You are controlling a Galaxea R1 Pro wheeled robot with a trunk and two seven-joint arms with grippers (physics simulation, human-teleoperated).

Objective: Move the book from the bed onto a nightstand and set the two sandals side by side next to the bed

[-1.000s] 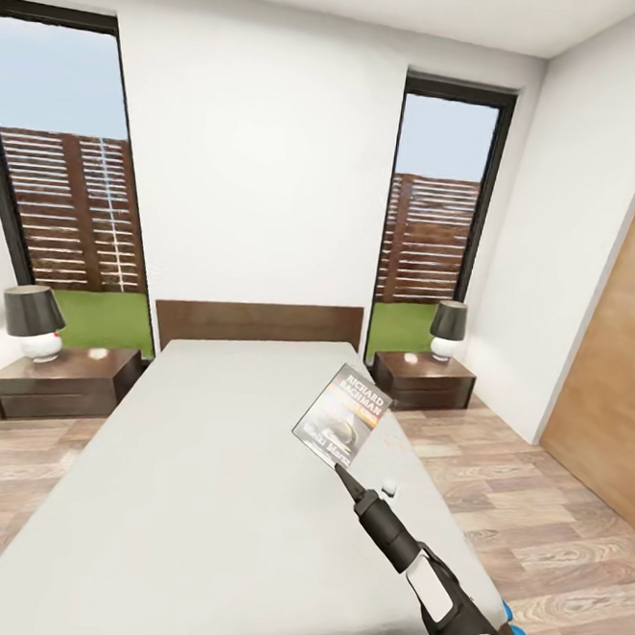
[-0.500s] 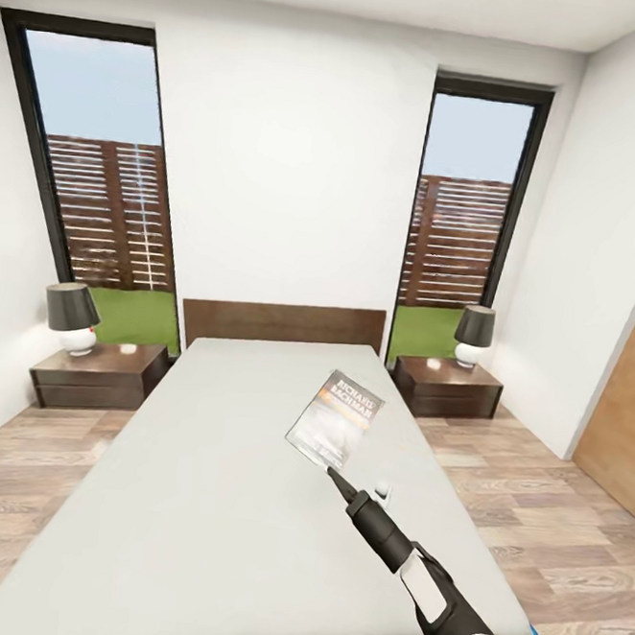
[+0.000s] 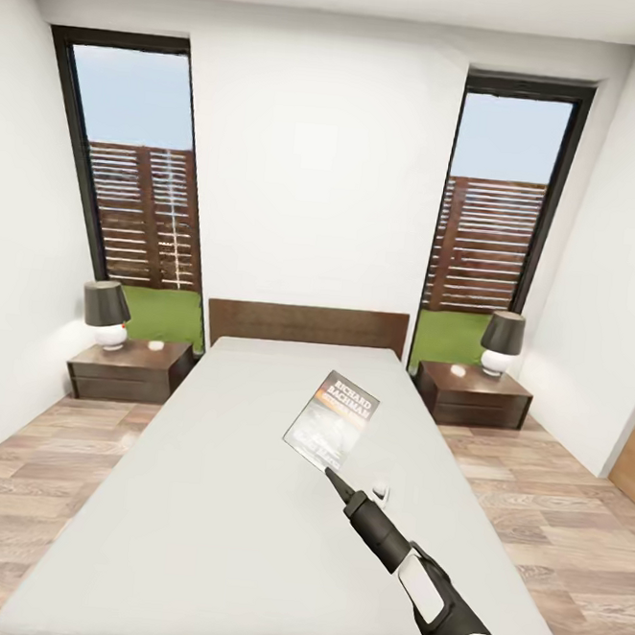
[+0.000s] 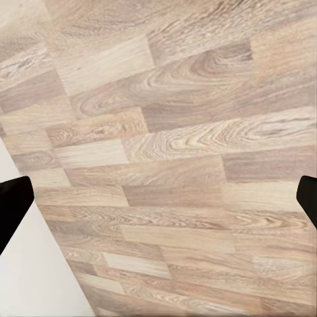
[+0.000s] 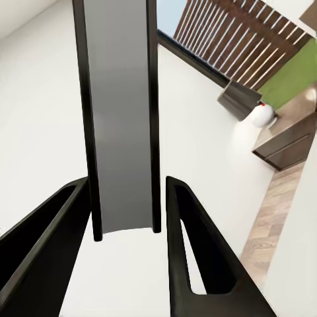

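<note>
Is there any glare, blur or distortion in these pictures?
Head view: sharp, evenly lit; a small bright glare spot on the left nightstand top; the window frames lean outward, a wide-angle effect. Right wrist view: the book, seen edge-on between the fingers, looks stretched. Left wrist view: floor planks slightly soft.

Lamps [image 3: 105, 312] crowding both nightstand [image 3: 473, 393] tops' outer halves, inner halves free, bed [image 3: 216, 482] lying between.

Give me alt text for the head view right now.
The right gripper holds the book up over the grey bed, which runs toward a dark headboard. A nightstand with a lamp stands at each side, below tall windows.
</note>
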